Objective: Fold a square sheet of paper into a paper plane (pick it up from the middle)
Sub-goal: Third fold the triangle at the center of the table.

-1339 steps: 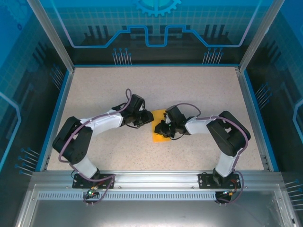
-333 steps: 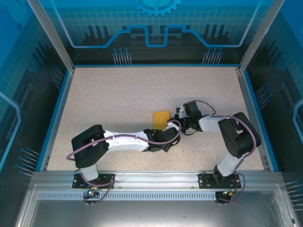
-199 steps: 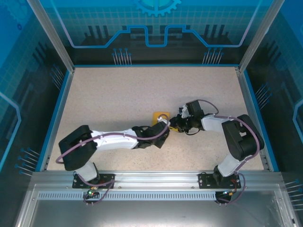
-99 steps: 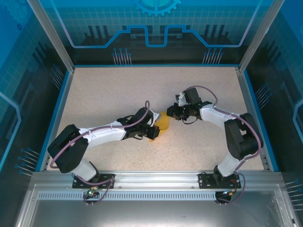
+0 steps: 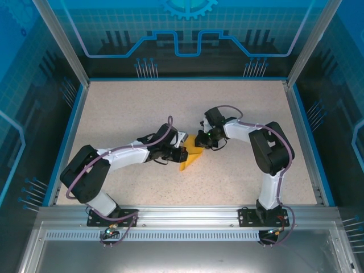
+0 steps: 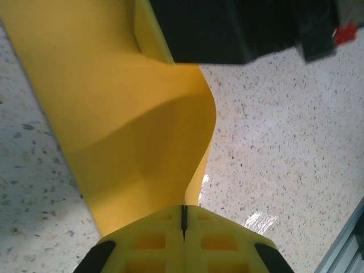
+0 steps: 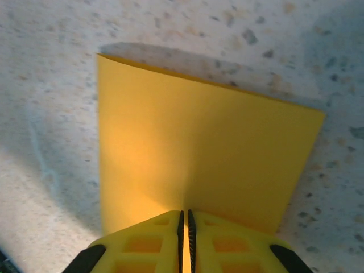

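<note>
Speckled worktop [image 5: 131, 108] inside the blue-walled cell, and all the action sits at its middle, where both arms meet over the orange-yellow sheet [image 5: 191, 159]. Big change in the last half second: the right tool [image 5: 199, 140], which was standing off just beyond the far end of the paper, is now down on that end, and its fingers have come together. From its own wrist camera they look pressed almost flush, with the sheet's face lying under their tips, so I call that a press on the paper. The left tool [image 5: 183, 153] is clamped tight on the opposite side, and its wrist view shows the paper running straight into the seam between its pads.

And look at the sheet itself. A couple of seconds back it lay flat as a neat rectangle; now it is bowed into a soft curve between the two tools, with one part seemingly off the surface.

What does that mean? Both ends look secured, so the next crease can be shaped, though no dart form is there yet. The risk I see is a slip or a crumple if the two pull unevenly.
</note>
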Controlling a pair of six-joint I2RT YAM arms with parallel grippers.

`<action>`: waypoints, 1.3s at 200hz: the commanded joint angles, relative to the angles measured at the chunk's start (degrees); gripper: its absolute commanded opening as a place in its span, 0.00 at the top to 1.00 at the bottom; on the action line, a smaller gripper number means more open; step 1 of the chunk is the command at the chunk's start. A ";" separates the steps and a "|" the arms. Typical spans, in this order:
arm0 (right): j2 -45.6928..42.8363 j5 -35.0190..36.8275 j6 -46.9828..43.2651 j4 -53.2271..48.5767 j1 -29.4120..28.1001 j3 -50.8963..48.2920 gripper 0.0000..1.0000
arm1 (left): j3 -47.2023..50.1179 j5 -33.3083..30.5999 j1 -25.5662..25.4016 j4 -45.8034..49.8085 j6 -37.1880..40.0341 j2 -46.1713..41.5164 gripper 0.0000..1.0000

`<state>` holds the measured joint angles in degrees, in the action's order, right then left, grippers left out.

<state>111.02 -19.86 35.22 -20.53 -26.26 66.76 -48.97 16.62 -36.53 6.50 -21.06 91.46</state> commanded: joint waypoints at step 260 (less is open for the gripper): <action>-0.27 3.29 -1.83 -2.20 -0.70 -1.59 0.85 | -7.10 4.70 6.22 4.54 5.72 9.83 1.00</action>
<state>111.35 -18.61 33.39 -20.95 -26.37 66.65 -54.92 20.40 -30.85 11.31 -17.34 100.44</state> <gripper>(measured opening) 0.144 0.049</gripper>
